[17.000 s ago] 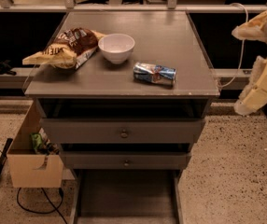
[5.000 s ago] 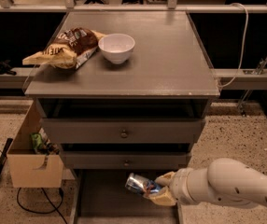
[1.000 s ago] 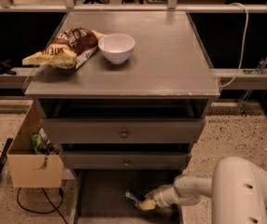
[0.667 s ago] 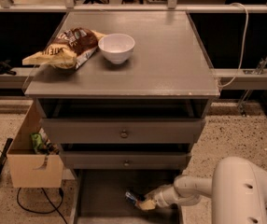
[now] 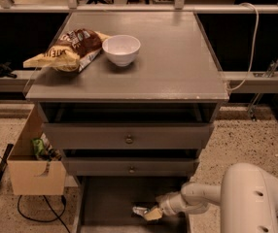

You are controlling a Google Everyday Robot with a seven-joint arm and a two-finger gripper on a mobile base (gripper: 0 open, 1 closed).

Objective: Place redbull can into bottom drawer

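One tan-tipped two-finger gripper [image 5: 152, 213] reaches low into the wide shallow grey wooden bottom drawer [image 5: 107, 200], letting go of the slim silver-and-blue metal redbull can [image 5: 139, 210], whose end pokes out on its far side; well above it sit a white round bowl [image 5: 121, 49] and a yellow-and-brown chip bag [image 5: 66, 51]

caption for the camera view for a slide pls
The gripper at the redbull can inside the open bottom drawer; chip bag and bowl on the cabinet top.
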